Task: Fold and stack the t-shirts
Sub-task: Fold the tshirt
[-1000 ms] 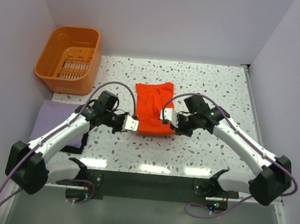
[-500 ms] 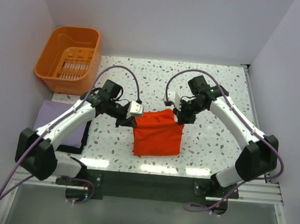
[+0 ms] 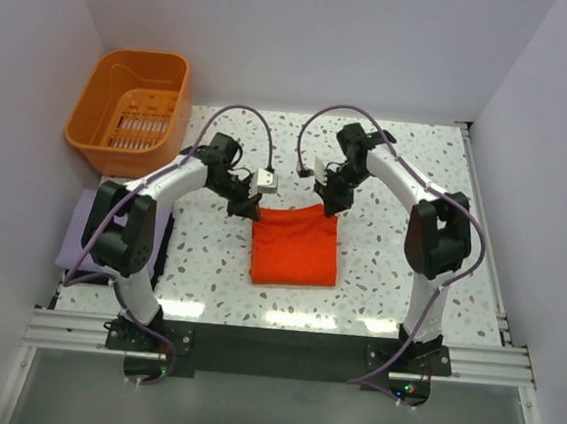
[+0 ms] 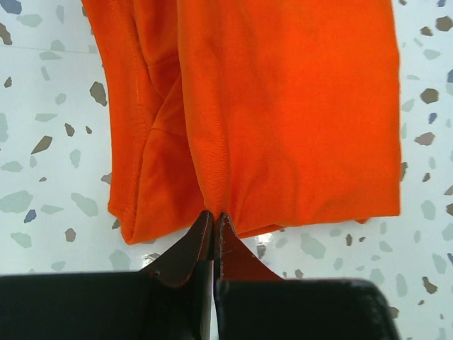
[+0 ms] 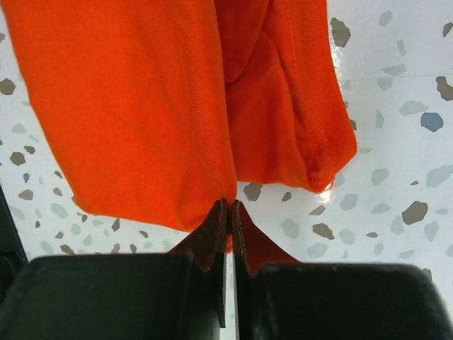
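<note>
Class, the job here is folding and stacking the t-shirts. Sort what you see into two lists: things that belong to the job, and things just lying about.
Belongs to the job:
- orange-red t-shirt, folded mid-table, far edge pinched by the left tool and the right tool
- lavender t-shirt, at the left edge, partly behind the left arm

Just lying about:
- orange basket, far left corner

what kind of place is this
Probably a robot lab test cell: a speckled tabletop boxed in by plain walls, left arm and right arm bolted to a black rail, an orange-red t-shirt between them.
</note>
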Action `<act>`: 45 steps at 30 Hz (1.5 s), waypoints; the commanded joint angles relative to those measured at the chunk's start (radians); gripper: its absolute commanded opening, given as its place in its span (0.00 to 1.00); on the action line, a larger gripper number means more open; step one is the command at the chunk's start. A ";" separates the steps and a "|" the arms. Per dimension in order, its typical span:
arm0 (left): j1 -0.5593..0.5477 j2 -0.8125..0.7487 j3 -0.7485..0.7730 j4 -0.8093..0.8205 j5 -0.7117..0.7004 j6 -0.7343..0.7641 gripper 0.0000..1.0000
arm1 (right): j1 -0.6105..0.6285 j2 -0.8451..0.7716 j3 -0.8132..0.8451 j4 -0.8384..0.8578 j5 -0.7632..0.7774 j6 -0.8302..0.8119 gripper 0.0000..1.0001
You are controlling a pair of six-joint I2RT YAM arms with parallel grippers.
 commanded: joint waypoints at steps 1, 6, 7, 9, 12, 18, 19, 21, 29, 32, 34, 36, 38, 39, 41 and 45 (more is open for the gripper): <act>0.014 0.058 0.051 0.095 -0.006 -0.003 0.00 | -0.012 0.068 0.068 -0.018 -0.017 -0.018 0.00; 0.019 0.127 0.018 0.151 -0.038 -0.017 0.00 | -0.010 0.163 0.052 0.039 -0.009 0.040 0.00; 0.019 0.132 0.007 0.155 -0.041 -0.011 0.00 | -0.010 0.177 0.031 0.054 -0.009 0.074 0.00; 0.019 0.124 -0.037 0.167 -0.043 -0.005 0.00 | -0.009 0.182 0.002 0.103 -0.010 0.100 0.00; 0.019 0.086 -0.113 0.171 -0.038 0.003 0.00 | 0.000 0.161 -0.067 0.145 -0.027 0.161 0.00; 0.019 -0.060 -0.228 0.141 0.006 0.012 0.00 | 0.052 0.018 -0.270 0.186 -0.079 0.235 0.00; 0.017 -0.083 -0.238 0.142 0.011 0.011 0.00 | 0.060 -0.002 -0.285 0.185 -0.084 0.264 0.00; 0.017 -0.155 -0.265 0.153 0.026 0.011 0.19 | 0.065 -0.043 -0.284 0.156 -0.118 0.299 0.15; -0.049 -0.258 -0.260 0.289 0.062 -0.027 0.49 | -0.016 0.024 -0.054 0.171 -0.203 0.554 0.28; -0.113 -0.215 -0.246 0.351 0.036 -0.049 0.49 | -0.020 0.137 0.052 0.157 -0.253 0.637 0.15; -0.141 -0.189 -0.243 0.404 0.019 -0.063 0.49 | -0.020 0.195 0.078 0.172 -0.293 0.702 0.10; -0.173 -0.148 -0.237 0.455 -0.004 -0.090 0.49 | -0.020 0.226 0.101 0.188 -0.315 0.733 0.08; -0.193 -0.105 -0.219 0.480 -0.020 -0.116 0.50 | -0.018 0.252 0.109 0.195 -0.331 0.763 0.07; -0.198 -0.089 -0.211 0.487 -0.024 -0.121 0.50 | -0.015 0.259 0.108 0.208 -0.337 0.772 0.07; -0.210 -0.048 -0.188 0.487 -0.038 -0.127 0.50 | -0.006 0.269 0.097 0.220 -0.354 0.795 0.08; -0.224 -0.011 -0.173 0.491 -0.032 -0.126 0.51 | 0.022 0.277 0.072 0.238 -0.375 0.807 0.08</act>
